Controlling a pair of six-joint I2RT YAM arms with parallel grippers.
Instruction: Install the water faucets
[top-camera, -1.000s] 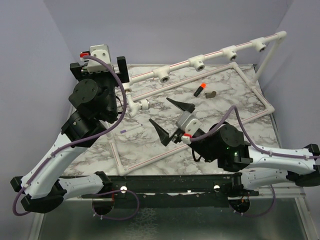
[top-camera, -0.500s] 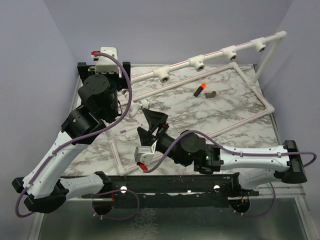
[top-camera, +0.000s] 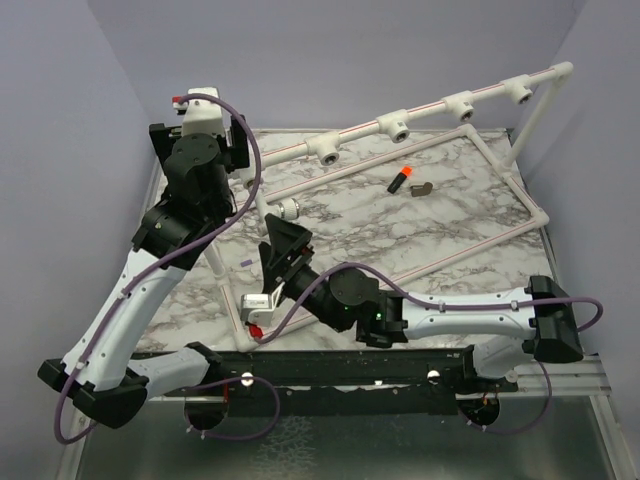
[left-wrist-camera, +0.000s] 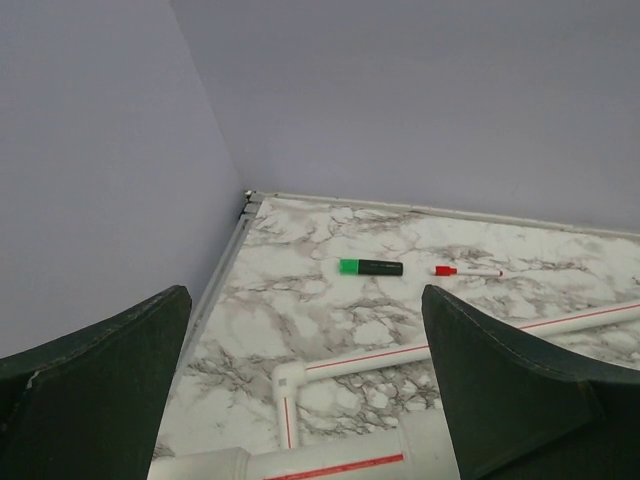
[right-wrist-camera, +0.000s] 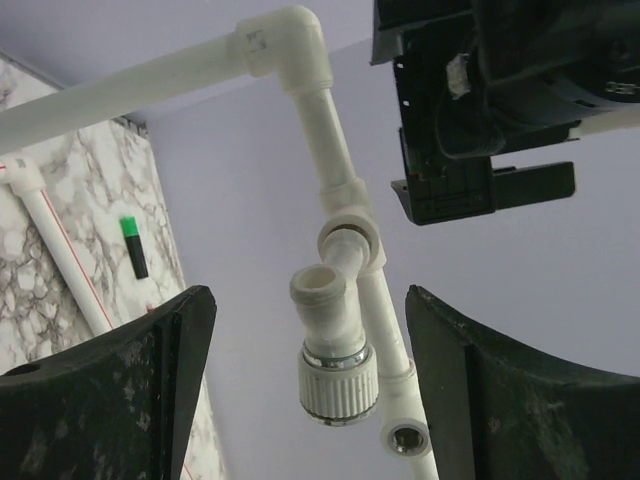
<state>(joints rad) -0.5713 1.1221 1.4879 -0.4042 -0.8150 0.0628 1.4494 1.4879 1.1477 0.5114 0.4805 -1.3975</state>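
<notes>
One of the water faucets (top-camera: 290, 208), white with a ribbed round knob and a chrome ring, is screwed into a tee at the left end of the white pipe frame (top-camera: 360, 160). In the right wrist view this faucet (right-wrist-camera: 338, 370) hangs between the two black fingers (right-wrist-camera: 120, 400), and neither finger touches it. My right gripper (top-camera: 283, 250) (right-wrist-camera: 308, 300) is open, just short of the faucet. My left gripper (top-camera: 200, 145) (left-wrist-camera: 305, 390) is wide open and holds nothing. It is at the table's far left corner, above a pipe elbow (left-wrist-camera: 288, 378).
A short black stick with an orange tip (top-camera: 401, 180) and a small grey piece (top-camera: 422, 188) lie at the far middle. The upper rail carries several tee sockets (top-camera: 395, 127). A green marker (left-wrist-camera: 371, 267) and a red pen (left-wrist-camera: 468, 271) lie near the far wall. My left wrist (right-wrist-camera: 470, 110) hangs close above the faucet.
The right arm swung left from mid-table, bringing its open gripper up to the faucet at the frame's left end. The left arm shifted slightly right and back, still wide open.
</notes>
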